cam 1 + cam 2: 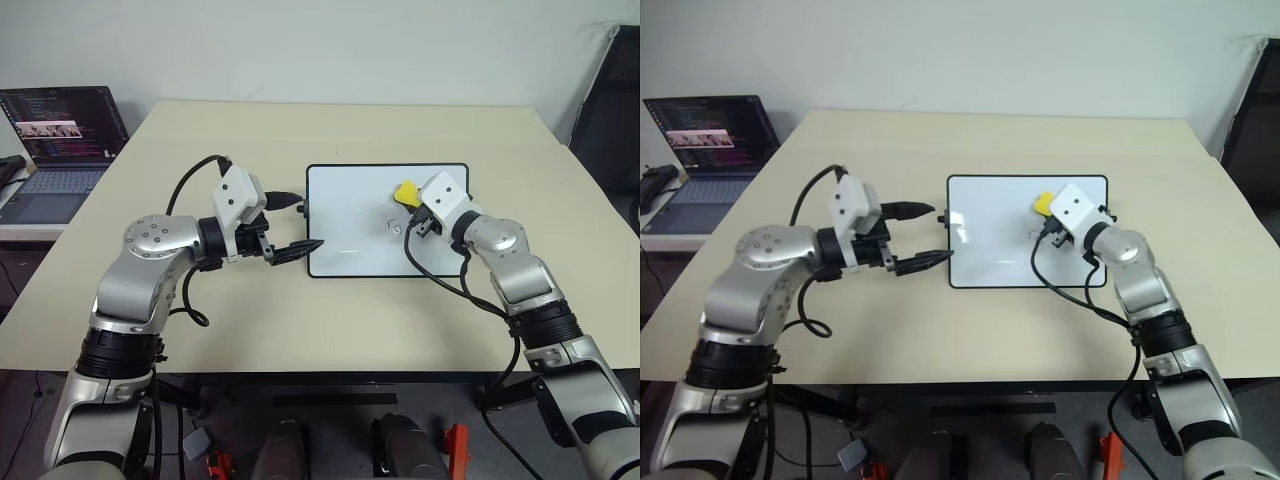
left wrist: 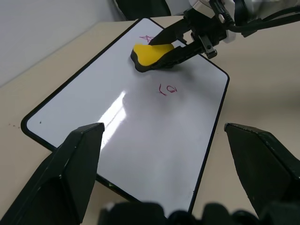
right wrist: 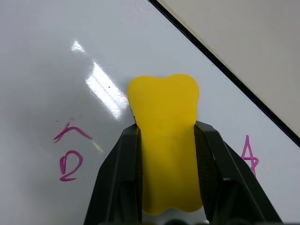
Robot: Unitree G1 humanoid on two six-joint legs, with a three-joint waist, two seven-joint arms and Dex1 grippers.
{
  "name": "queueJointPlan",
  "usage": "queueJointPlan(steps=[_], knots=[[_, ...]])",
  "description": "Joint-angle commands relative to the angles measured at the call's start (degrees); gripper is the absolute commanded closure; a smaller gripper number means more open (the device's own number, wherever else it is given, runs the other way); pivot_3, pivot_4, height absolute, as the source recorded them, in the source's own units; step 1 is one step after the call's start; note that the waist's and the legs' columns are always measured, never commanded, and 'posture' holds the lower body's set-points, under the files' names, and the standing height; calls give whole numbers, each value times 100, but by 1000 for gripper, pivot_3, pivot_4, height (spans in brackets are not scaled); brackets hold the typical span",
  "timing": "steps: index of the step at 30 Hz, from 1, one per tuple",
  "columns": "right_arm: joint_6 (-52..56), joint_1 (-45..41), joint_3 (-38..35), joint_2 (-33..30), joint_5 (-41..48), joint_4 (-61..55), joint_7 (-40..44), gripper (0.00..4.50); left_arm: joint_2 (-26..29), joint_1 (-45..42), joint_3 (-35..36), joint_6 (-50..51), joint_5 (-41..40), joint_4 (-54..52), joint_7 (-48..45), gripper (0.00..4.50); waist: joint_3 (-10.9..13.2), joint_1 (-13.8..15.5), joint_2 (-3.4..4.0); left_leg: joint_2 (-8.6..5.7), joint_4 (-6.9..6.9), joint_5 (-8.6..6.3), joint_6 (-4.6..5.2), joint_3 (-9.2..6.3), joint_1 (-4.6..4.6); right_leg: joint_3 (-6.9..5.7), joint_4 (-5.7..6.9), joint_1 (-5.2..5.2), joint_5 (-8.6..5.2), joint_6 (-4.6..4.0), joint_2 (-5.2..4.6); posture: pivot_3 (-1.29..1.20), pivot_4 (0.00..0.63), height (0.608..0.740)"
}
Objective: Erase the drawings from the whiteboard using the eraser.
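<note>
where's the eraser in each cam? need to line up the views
Left eye view: eraser on the whiteboard, upper right part, at the right claw.
Right eye view: same spot, near the board's top edge.
Left wrist view: at the board's far end, clamped by the right claw.
Right wrist view: centre, between the fingers.
Shared landmark: the board's black frame.

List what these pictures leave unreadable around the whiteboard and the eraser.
- Underside of the yellow block eraser: hidden by its own body; contact with the glossy white black-framed whiteboard unclear.
- Pink marker drawing: partly behind a right gripper finger.
- Drawings in the head views: too small to read.
- Laptop: cut by the picture edge.
</note>
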Motion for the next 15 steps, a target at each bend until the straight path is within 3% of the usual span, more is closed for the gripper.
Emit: queueJointPlan(steps=[1, 8, 15], knots=[[206, 490, 199, -84, 67, -425, 547, 3360, -34, -194, 15, -73, -40, -22, -21, 0, -2, 0, -3, 0, 0, 0, 0, 0, 0, 0, -1, 1, 0, 0, 0, 0, 150, 740], [590, 1241, 634, -417, 216, -1419, 1646, 3360, -13, -190, 6, -86, -46, -2, -37, 0, -2, -47, -3, 1, -4, -1, 0, 4, -5, 3, -4, -7, -2, 1, 1, 0, 150, 740], [274, 566, 127, -174, -187, -478, 409, 3361, -8, -207, -5, -88, -38, 22, -34, 0, -2, -59, -3, 2, -2, 1, 2, 14, -1, 14, -3, -9, 5, 0, 2, 0, 150, 740]])
